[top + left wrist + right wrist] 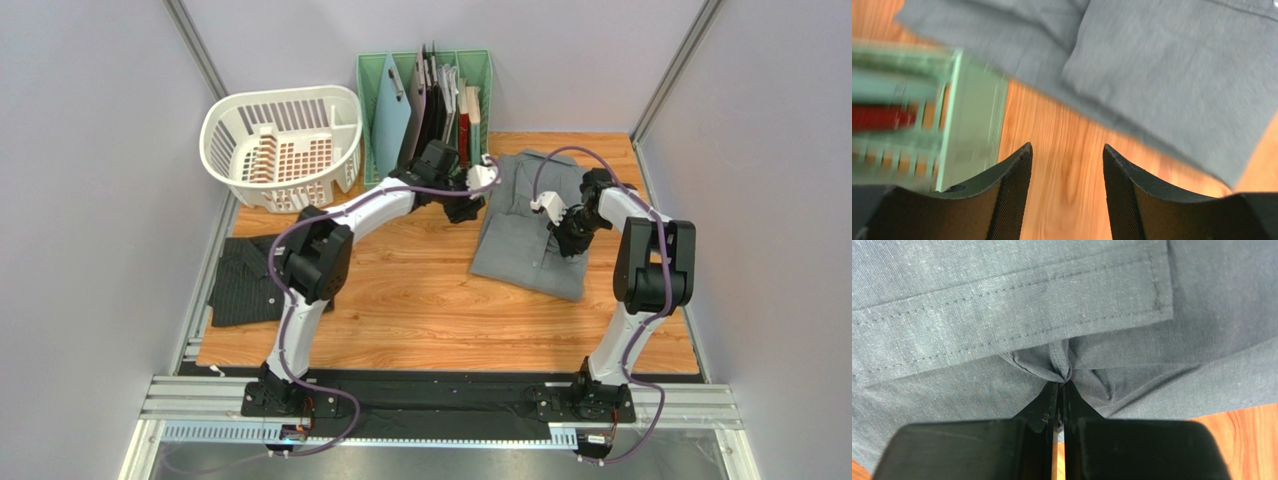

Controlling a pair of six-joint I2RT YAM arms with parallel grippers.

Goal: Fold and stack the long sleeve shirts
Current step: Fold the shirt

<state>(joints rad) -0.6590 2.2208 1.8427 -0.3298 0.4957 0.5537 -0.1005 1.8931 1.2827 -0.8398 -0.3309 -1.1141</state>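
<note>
Top external view: a plain grey shirt [530, 235], folded into a rough rectangle, lies flat on the wooden table [420, 310], toward 2 o'clock from the table's centre. A dark pinstriped shirt [245, 285] lies folded at the table's 9 o'clock edge, partly hidden by the left arm.

Right wrist view: the right tool [1061, 390] is clamped together on a small pinch of the grey cloth, just below a stitched band.

Left wrist view: the left tool [1067, 190] has its fingers apart and holds nothing. It is over bare wood, just beside the grey shirt's 9 o'clock edge.
</note>
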